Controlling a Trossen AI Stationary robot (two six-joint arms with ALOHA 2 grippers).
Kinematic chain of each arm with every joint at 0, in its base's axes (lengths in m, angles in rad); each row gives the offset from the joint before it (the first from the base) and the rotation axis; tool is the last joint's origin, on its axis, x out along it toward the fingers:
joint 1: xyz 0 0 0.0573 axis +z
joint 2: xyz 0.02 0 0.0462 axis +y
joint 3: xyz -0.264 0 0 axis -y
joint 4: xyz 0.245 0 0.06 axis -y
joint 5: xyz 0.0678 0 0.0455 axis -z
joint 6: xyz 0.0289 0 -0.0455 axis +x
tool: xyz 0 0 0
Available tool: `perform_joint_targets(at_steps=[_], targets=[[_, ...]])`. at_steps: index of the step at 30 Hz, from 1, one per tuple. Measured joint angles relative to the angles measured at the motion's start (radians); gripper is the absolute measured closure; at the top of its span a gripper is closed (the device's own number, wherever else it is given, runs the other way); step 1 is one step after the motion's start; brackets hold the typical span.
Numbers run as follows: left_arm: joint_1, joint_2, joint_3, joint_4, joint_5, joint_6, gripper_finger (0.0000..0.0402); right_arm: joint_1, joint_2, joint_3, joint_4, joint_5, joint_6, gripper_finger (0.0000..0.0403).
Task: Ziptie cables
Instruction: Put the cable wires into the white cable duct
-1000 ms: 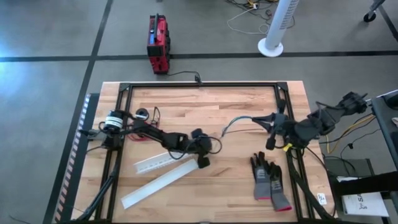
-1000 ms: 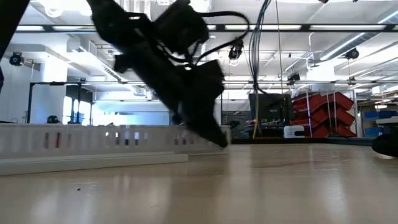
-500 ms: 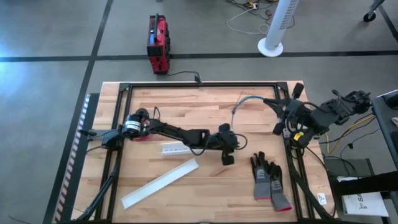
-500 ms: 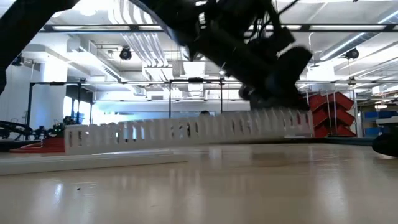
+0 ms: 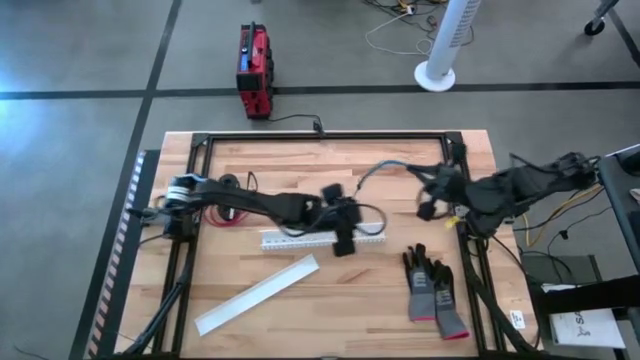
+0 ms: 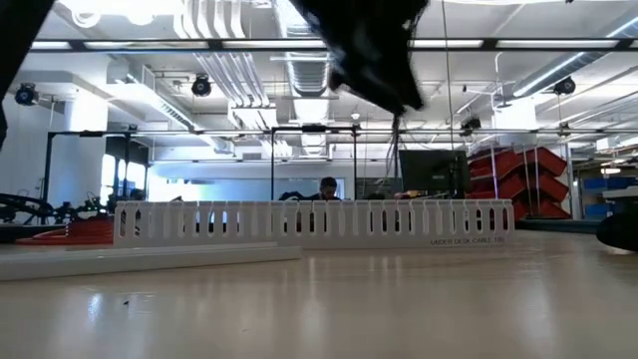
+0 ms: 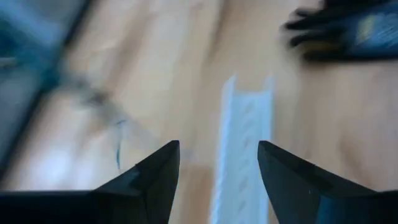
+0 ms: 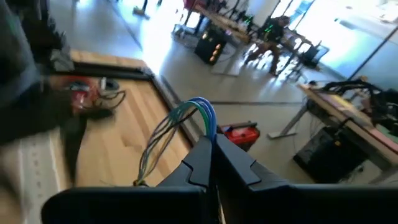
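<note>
A pair of grey and black work gloves [image 5: 432, 292] lies at the near right of the pale wooden butcher-block table [image 5: 400, 320], and a long flat white strip [image 5: 257, 294] lies diagonally at the near left. Just beyond, mid-table, a white slotted plastic cable duct [image 5: 290, 239] lies lengthwise; the dark left gripper [image 5: 344, 240] hangs over it with its two fingers spread apart and nothing between them. Further back on the left, thin black wires with a small red and black coil [image 5: 232, 186], part of the cables to be tied, sit near the left arm's base. On the right, the dark right gripper [image 5: 432, 202] is held above the table near the frame edge, its fingers pressed together on a bundle of thin blue, green and yellow wires [image 8: 180, 127] that arches out from between them. Beyond the table, a red box [image 5: 254, 70] sits on the grey floor. No zip tie can be made out. Likely risks: the lightly pinched bundle could slip free or splay, or the left gripper could knock the duct aside when reaching for it.
</note>
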Motion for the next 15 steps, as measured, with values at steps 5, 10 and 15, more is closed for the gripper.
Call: perform_joint_targets(at_steps=[5, 10, 15], targets=[[-0.087, -0.209, -0.204, -0.068, -0.221, -0.090, 0.0210, -0.126, 0.142, -0.002, 0.150, -0.180, -0.079, 0.0403], [-0.169, -0.449, -0.482, 0.017, -0.316, -0.245, 0.0232, -0.255, 0.338, 0.019, 0.370, -0.447, -0.173, 0.0403], [-0.228, -0.652, -0.724, 0.065, -0.352, -0.384, 0.0256, -0.337, 0.580, 0.142, 0.505, -0.658, -0.217, 0.0402]])
